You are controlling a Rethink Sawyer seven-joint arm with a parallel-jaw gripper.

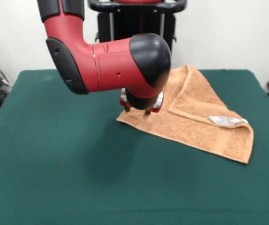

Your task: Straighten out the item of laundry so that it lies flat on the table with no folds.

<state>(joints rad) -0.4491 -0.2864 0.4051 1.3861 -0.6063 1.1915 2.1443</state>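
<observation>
Foreground: bare green tabletop (78, 187), nothing lying on it in the near half.
Fingers: fingers (147, 112) showing as two short dark tips under the wrist, set a moderate way apart with towel cloth visible between them; holding nothing.
Contact: tips down at the towel's surface or just above it, hard to say which; no cloth lifted or pinched.
Spot under the tips: single layer close to the towel's picture-left corner, just inside its edge.
Towel: orange-tan towel (205, 136) on the far half of the tabletop, toward picture right, lying as a diamond with one corner pointing at the fingers.
Fold: upper layer doubled over the far and right part, its free corner just to picture right of the tips, its hems running from there to the far corner and to the right-hand edge.
Tag: small white tag (226, 120) on the folded layer near the right-hand edge.
Key relation: most of the towel stretches away from the tips toward picture right; folded flap's corner is a graspable part close by, probably the next target.
Arm: red and black arm (106, 63) coming down from the upper left, its bulk hiding the far-left hem.
Task state: not flat yet, one large fold to open.
</observation>
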